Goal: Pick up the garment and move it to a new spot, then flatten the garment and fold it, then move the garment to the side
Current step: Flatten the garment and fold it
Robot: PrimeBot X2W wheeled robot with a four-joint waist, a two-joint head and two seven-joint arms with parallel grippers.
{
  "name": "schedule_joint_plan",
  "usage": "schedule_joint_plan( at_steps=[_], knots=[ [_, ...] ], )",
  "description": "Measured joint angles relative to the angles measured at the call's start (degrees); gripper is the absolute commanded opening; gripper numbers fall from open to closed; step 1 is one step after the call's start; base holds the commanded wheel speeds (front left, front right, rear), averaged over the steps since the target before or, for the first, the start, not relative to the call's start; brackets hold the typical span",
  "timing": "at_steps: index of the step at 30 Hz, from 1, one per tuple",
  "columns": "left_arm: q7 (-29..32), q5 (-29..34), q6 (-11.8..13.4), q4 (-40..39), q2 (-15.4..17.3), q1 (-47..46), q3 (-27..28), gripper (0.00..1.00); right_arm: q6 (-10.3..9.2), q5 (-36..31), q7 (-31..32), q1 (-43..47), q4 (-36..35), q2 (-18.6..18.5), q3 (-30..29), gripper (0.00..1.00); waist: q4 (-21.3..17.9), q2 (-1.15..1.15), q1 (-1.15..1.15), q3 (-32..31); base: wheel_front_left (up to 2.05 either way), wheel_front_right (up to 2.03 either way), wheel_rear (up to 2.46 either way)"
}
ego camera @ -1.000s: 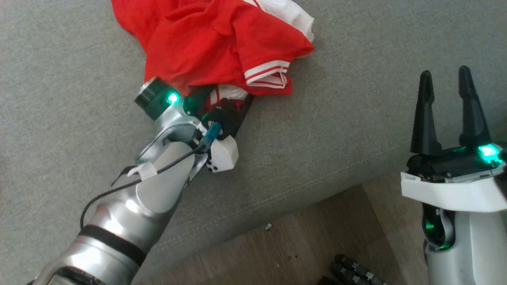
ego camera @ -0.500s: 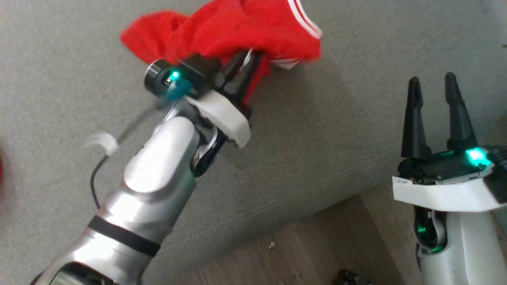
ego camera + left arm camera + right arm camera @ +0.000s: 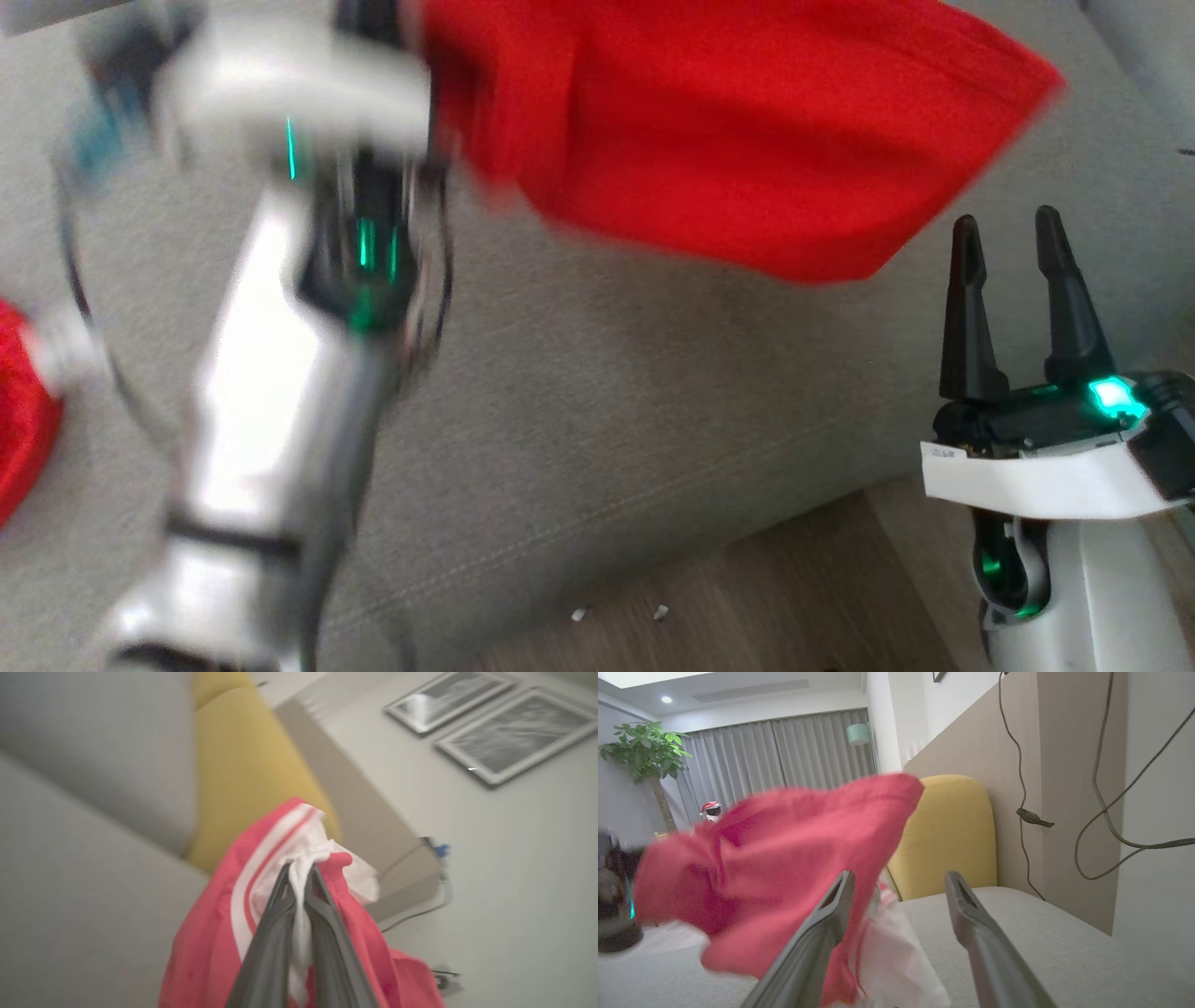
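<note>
Left hand (image 3: 299, 871), open earlier, now grasps the garment (image 3: 747, 140) and has raised it from the sofa (image 3: 607, 420), so pickup is under way; right hand (image 3: 1006, 224) stays released.

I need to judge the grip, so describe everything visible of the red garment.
The garment is soft red cloth with a white panel and white-striped trim, bunched and crumpled, not flat. It hangs in the air above the grey sofa, blurred in the head view. The left gripper is shut on a fold of its white part, with red cloth draping around it. Whether its lower end touches the seat cannot be told.
</note>
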Motion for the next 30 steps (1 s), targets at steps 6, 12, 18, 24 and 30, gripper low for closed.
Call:
schedule_joint_plan(
  at_steps=[6,12,18,24,30],
  knots=[
    [0.0,1.8,-1.1,7.0,0.4,20.6,3.6,0.00,0.00,-0.6,0.0,0.0,0.1,0.0,-0.2,1.00,3.1,0.00,0.00,0.9,0.00,0.00,0.00],
    [0.0,10.1,-7.0,4.1,0.4,26.9,4.5,0.00,0.00,-2.2,0.0,0.0,0.5,0.0,0.3,1.00,5.9,0.00,0.00,1.1,0.00,0.00,0.00],
    [4.1,16.6,-10.4,4.1,1.4,36.0,-7.4,0.00,0.00,-3.0,0.0,0.3,0.8,0.0,0.0,1.00,7.8,0.00,0.00,0.1,0.00,0.00,0.00],
    [14.2,19.4,-10.6,-4.4,6.4,37.3,-13.9,1.00,0.00,-3.0,0.0,0.9,1.1,0.0,-0.1,1.00,8.8,0.00,0.00,0.3,0.00,0.00,0.00],
    [11.9,30.3,-2.7,-11.5,12.0,33.4,-12.5,1.00,0.00,-3.0,0.0,0.9,1.6,0.0,1.0,1.00,7.9,0.00,0.00,0.7,0.00,0.00,0.00]
  ],
)
